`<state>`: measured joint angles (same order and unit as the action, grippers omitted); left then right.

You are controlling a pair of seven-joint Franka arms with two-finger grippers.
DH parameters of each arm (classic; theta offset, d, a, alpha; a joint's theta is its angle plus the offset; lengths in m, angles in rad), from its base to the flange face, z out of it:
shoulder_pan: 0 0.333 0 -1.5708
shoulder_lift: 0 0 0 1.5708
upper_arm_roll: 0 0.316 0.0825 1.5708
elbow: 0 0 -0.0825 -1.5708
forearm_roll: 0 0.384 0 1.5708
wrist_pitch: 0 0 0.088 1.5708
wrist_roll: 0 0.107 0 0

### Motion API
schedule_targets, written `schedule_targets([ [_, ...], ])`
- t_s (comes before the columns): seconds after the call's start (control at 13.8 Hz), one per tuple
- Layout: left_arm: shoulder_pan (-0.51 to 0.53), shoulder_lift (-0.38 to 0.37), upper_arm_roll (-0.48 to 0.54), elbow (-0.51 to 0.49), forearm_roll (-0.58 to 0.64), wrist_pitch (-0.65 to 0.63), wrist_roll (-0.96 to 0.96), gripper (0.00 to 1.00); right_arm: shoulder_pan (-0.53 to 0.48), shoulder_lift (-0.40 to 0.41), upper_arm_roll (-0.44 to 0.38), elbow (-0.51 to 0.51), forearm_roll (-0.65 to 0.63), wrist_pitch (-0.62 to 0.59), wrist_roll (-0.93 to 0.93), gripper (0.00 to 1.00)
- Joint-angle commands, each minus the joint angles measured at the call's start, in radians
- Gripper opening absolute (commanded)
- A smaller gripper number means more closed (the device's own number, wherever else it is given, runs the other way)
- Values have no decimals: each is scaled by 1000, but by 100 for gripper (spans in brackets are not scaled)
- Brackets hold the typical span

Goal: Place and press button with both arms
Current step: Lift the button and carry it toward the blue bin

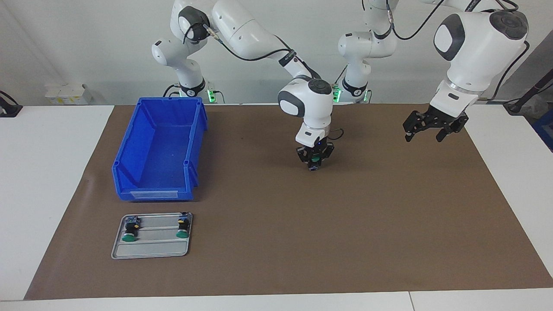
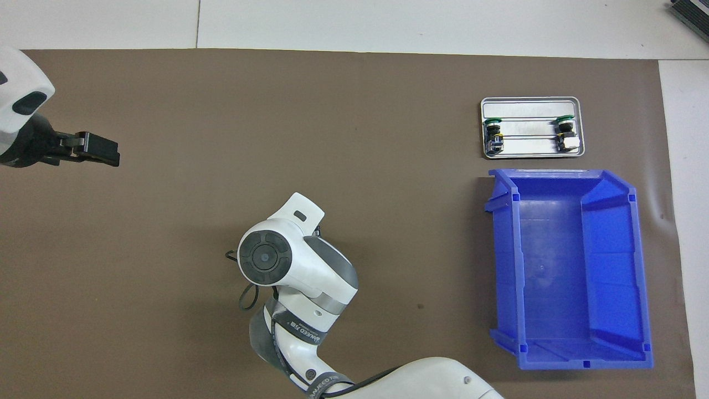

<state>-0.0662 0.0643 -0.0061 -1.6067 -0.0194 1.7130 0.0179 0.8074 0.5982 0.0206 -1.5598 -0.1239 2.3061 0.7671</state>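
Observation:
My right gripper points straight down, low over the middle of the brown mat, and is shut on a button whose green cap shows between the fingers. In the overhead view this gripper and its button are hidden under the arm's own wrist. My left gripper hangs open and empty in the air over the mat at the left arm's end of the table; it also shows in the overhead view. Two more green-capped buttons lie on a grey tray.
An empty blue bin stands toward the right arm's end of the table, with the grey tray farther from the robots than it. The bin also shows in the overhead view. White tabletop borders the mat.

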Motion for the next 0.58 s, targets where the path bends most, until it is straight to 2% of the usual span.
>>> schedule_targets([
  [0.0,-3,-3,0,48,18,-55,-3,100,-16,-17,1,-13,-37,16,-14,0],
  [0.22,-26,-11,3,60,19,-98,-6,100,-85,-101,-2,-40,-36,1,0,0],
  [0.51,-55,-30,43,80,16,-133,-4,100,-241,-271,-1,-178,-22,-2,44,0],
])
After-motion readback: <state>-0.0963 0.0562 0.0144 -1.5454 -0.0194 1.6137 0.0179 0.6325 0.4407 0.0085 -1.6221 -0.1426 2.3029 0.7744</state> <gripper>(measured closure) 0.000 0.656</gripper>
